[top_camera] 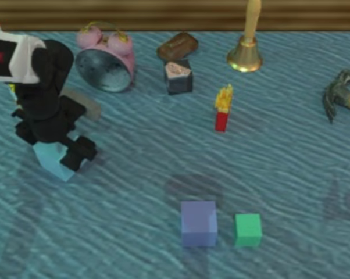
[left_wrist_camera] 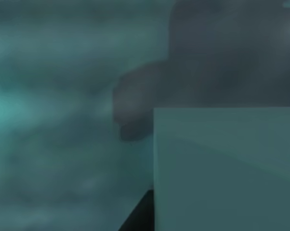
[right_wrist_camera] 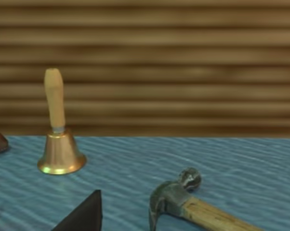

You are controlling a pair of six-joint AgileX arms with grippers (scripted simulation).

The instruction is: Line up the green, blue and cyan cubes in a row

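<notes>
The desk (top_camera: pixel 279 174) spreads under everything, a rippled teal surface running back to a wooden slatted wall (right_wrist_camera: pixel 183 62). My left arm (top_camera: pixel 41 75) reaches in from the top view's left edge, and its tool (top_camera: pixel 59 152) sits low over the cyan cube (top_camera: pixel 53 163), the fingers down on either side of it; from what shows I take the tool as closed on that cube, which lies at the left of the desk, well apart from the other two. In the left wrist view the cyan cube (left_wrist_camera: pixel 227 168) fills much of the picture at close range, with a dark finger (left_wrist_camera: pixel 140 216) beside its edge. Behind the arm stands a pink alarm clock (top_camera: pixel 105 61) tipped with its face toward the front. At the far right lies a hammer (top_camera: pixel 340 96), seen from my right wrist as a hammer (right_wrist_camera: pixel 193 204) with a wooden handle; my right tool's state I cannot tell, since only a dark tip (right_wrist_camera: pixel 85 214) shows there. A brass bell (top_camera: pixel 246 49) with a wooden handle stands upright at the back. The blue cube (top_camera: pixel 199 224) rests near the front middle, and the green cube (top_camera: pixel 247 229) sits just beside it on its right, with a narrow gap between. A dark cube with a pink top (top_camera: pixel 178 77) stands behind centre, a brown piece (top_camera: pixel 177 45) touching it at the back. A small box of fries (top_camera: pixel 222 108) stands alone between the bell and the blue cube.
</notes>
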